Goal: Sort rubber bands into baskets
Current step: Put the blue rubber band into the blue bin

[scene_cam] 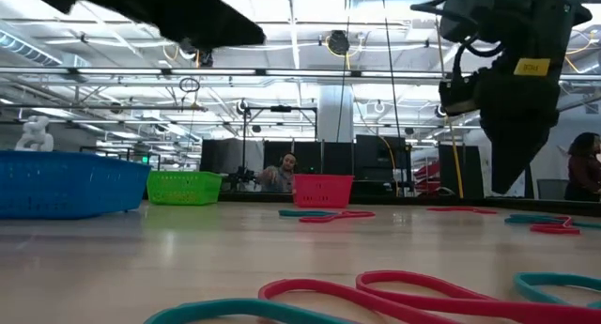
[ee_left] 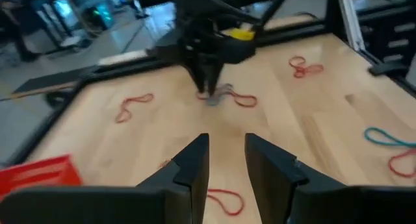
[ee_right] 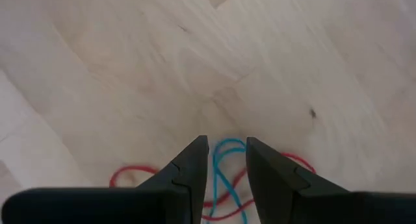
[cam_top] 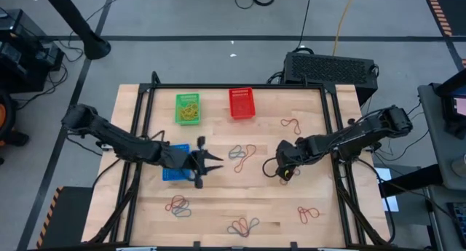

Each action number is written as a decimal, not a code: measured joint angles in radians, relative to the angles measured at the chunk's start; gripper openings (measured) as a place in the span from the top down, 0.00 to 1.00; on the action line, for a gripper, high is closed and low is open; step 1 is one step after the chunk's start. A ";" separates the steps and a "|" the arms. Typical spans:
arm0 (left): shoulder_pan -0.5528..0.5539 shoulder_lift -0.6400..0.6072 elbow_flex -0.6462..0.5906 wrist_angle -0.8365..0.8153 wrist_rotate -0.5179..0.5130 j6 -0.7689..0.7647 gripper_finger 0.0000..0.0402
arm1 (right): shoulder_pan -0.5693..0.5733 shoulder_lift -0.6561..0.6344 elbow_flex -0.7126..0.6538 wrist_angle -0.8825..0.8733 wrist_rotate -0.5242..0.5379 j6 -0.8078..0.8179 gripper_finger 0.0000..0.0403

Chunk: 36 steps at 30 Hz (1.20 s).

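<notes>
Rubber bands lie scattered on the wooden table: a blue and red pair (ee_right: 227, 175) directly under my right gripper (ee_right: 226, 143), and a cluster (cam_top: 242, 155) at mid-table. My right gripper (cam_top: 284, 171) points down, open, its fingers standing over that pair without touching it. My left gripper (cam_top: 217, 164) is open and holds nothing. It points level toward the table's right and hovers beside the blue basket (cam_top: 172, 174). The green basket (cam_top: 188, 109) and the red basket (cam_top: 242, 103) stand on the table at the far side.
More bands lie at the far right (cam_top: 291, 124), near left (cam_top: 177, 205), near middle (cam_top: 244, 225) and near right (cam_top: 308, 214). A black frame (cam_top: 331, 127) borders the table. A black box (cam_top: 331, 65) sits beyond the far edge. People show in the room behind (scene_cam: 582, 169).
</notes>
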 joint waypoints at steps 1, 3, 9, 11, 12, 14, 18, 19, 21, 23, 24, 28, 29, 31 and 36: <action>0.007 0.029 -0.001 0.027 0.016 0.008 0.73 | 0.000 0.005 0.000 -0.006 0.000 0.010 0.76; 0.026 0.082 -0.001 0.060 0.050 0.022 0.73 | 0.000 0.017 0.000 -0.013 0.001 0.026 0.76; 0.079 0.164 -0.001 0.081 0.097 -0.002 0.73 | 0.022 0.062 -0.020 0.002 -0.001 0.084 0.76; 0.095 0.169 -0.001 0.092 0.115 -0.009 0.73 | 0.034 0.077 -0.034 0.005 -0.001 0.106 0.76; 0.100 0.170 -0.001 0.089 0.125 -0.013 0.73 | 0.039 0.084 -0.044 0.020 0.000 0.113 0.76; 0.108 0.171 -0.001 0.094 0.144 -0.014 0.73 | 0.045 0.088 -0.064 0.059 0.008 0.122 0.76; 0.122 0.171 -0.001 0.096 0.172 -0.025 0.73 | 0.045 0.094 -0.080 0.075 0.009 0.121 0.76; 0.125 0.171 -0.001 0.096 0.174 -0.032 0.73 | 0.045 0.094 -0.081 0.075 0.009 0.120 0.77; 0.125 0.171 -0.001 0.097 0.174 -0.032 0.73 | 0.045 0.092 -0.082 0.076 0.009 0.101 0.80; 0.125 0.171 -0.001 0.096 0.174 -0.032 0.73 | 0.045 0.091 -0.082 0.079 0.009 0.079 0.86; 0.125 0.171 -0.001 0.097 0.174 -0.032 0.73 | 0.044 0.091 -0.082 0.079 0.011 0.069 0.91; 0.124 0.171 -0.001 0.107 0.174 -0.032 0.73 | 0.044 0.093 -0.056 0.053 0.027 0.028 0.98; 0.124 0.171 -0.001 0.119 0.174 -0.032 0.73 | 0.044 0.094 -0.043 0.042 0.026 0.016 0.98; 0.124 0.171 -0.001 0.141 0.176 -0.033 0.73 | 0.043 0.096 -0.006 0.011 0.036 -0.014 0.99; 0.124 0.197 -0.001 0.201 0.237 -0.032 0.73 | 0.043 0.095 0.088 -0.064 0.070 -0.078 1.00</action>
